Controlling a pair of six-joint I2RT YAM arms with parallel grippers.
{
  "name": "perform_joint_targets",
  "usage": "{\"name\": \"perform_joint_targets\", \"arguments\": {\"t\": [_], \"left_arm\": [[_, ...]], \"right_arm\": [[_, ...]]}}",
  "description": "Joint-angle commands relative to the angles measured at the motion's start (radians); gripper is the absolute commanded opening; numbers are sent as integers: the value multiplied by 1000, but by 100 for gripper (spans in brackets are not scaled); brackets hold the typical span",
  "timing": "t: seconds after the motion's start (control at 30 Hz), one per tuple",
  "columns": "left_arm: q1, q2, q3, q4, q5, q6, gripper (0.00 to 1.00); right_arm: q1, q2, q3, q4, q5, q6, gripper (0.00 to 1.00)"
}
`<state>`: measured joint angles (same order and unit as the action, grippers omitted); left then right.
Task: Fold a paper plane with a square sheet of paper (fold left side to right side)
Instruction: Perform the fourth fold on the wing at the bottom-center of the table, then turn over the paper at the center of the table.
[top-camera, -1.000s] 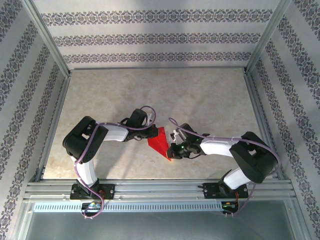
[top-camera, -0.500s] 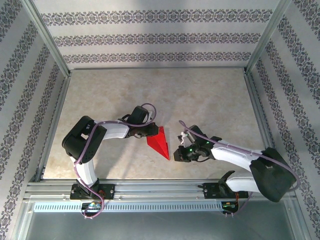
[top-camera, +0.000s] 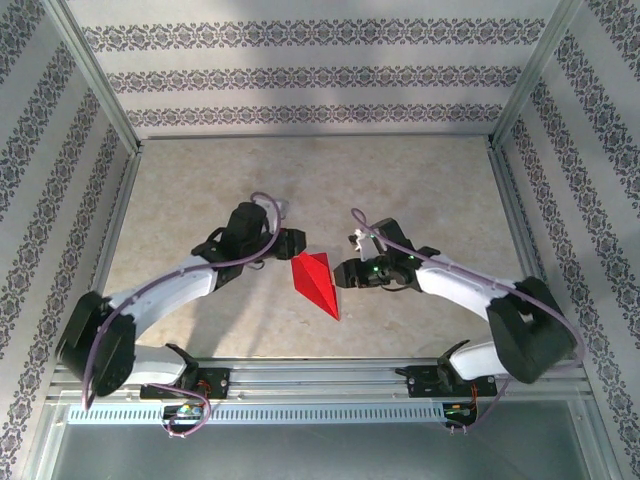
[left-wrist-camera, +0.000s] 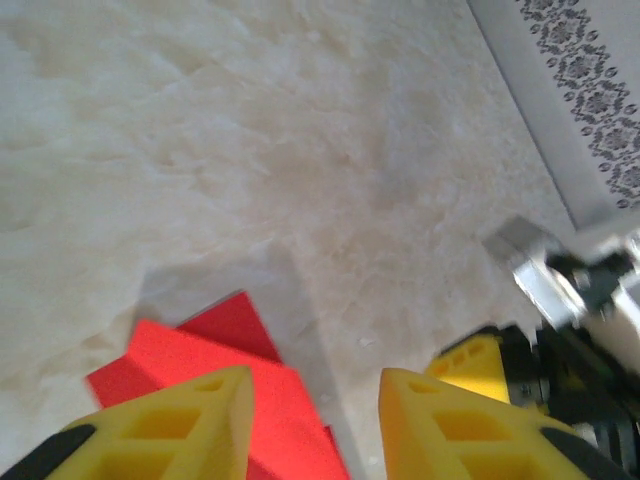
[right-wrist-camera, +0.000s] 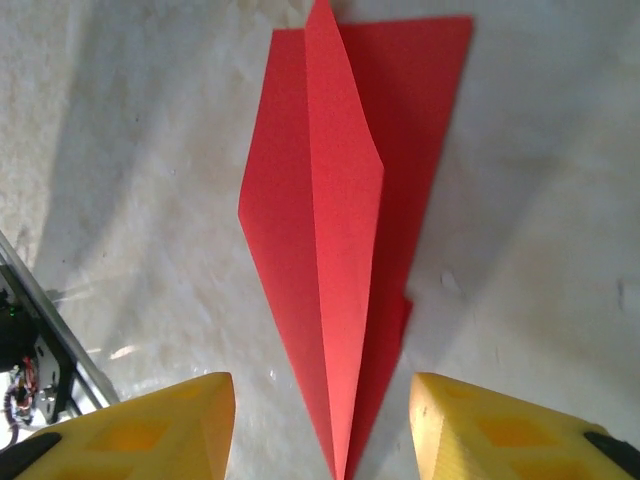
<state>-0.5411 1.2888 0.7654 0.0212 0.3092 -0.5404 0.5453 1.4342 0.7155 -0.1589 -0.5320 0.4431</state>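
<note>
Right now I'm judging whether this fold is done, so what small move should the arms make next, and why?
Probably lift the left arm away and bring the right gripper to the plane's right side. The paper plane lies on the table as a pointed dart, and the left fingers and right fingers are open and grip nothing, so a hold seems left to finish.

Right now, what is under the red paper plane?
The paper plane lies on the beige tabletop. Its own folded layers overlap, and whatever is beneath them is covered.
</note>
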Motion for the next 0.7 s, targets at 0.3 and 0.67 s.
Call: {"name": "perform_joint_targets", "arguments": {"t": [0.3, 0.67], "left_arm": [[88, -308, -229, -56, -132, -36, 49], [107, -325, -235, -70, -136, -29, 50]], "right_arm": [[-5, 272, 134, 104, -82, -100, 43], [-8, 299, 96, 189, -157, -56, 9]]}}
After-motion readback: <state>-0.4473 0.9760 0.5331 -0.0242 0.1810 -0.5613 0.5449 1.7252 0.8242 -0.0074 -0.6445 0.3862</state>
